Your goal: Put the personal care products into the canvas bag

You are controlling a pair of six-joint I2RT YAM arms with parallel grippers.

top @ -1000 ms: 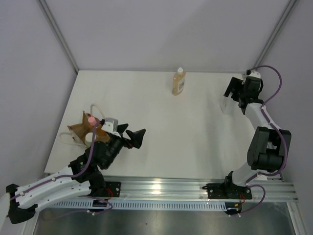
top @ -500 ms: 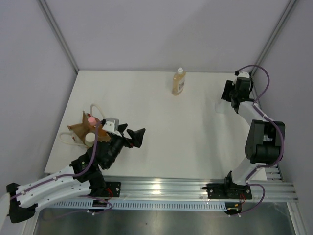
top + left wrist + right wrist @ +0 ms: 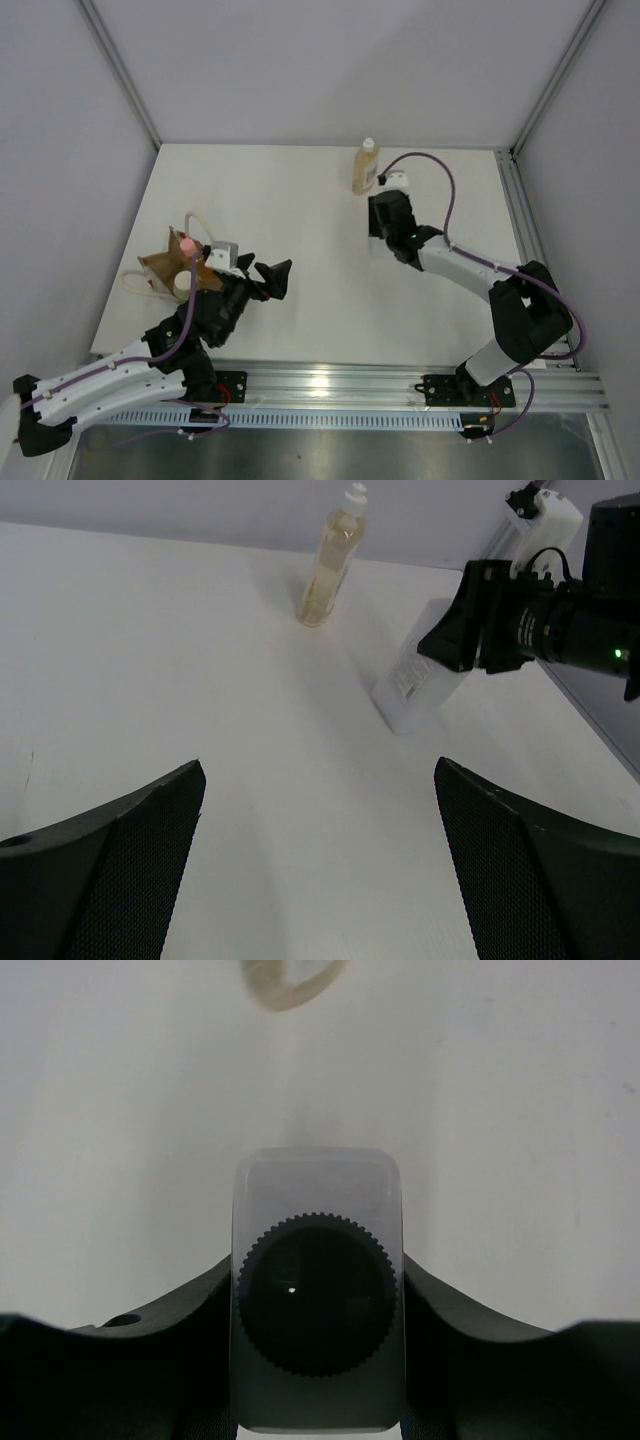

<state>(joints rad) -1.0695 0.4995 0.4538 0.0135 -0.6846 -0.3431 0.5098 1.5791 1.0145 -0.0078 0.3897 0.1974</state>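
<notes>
**Q:** State the pose of each arm.

**A:** The right arm (image 3: pixel 470 270) extends from its base at the near right, forearm low, to the middle of the table's far half. The right gripper (image 3: pixel 385 222) is clenched on the white bottle (image 3: pixel 415 680), with one finger on each side just below the dark cap (image 3: pixel 315 1305). The bottle is tilted. Whether its base touches the table cannot be determined. The left arm (image 3: pixel 110 370) lies low along the near left. The left gripper (image 3: pixel 270 272) is released, jaws spread wide with nothing between them. It points toward the table centre from just right of the canvas bag (image 3: pixel 155 268).

**Q:** Item count?

**A:**
- **Bottles:** four.
  - The white bottle is gripped, as above.
  - The amber bottle (image 3: pixel 366 167) stands upright near the far edge, close to the right gripper but apart from it.
  - The orange bottle (image 3: pixel 186 243), pink-capped, stands inside the bag.
  - The fourth shows only a white cap (image 3: pixel 183 287) in the bag's mouth.
- **Bags:** one, tan with cream loop handles, at the table's near left beside the left wrist.

**Q:** Surface and enclosure?

**A:** The table (image 3: pixel 300 200) is white, flat and matte. Pale grey walls stand on three sides, with metal struts at the far corners. An aluminium rail (image 3: pixel 330 385) runs along the near edge and carries both bases.
</notes>
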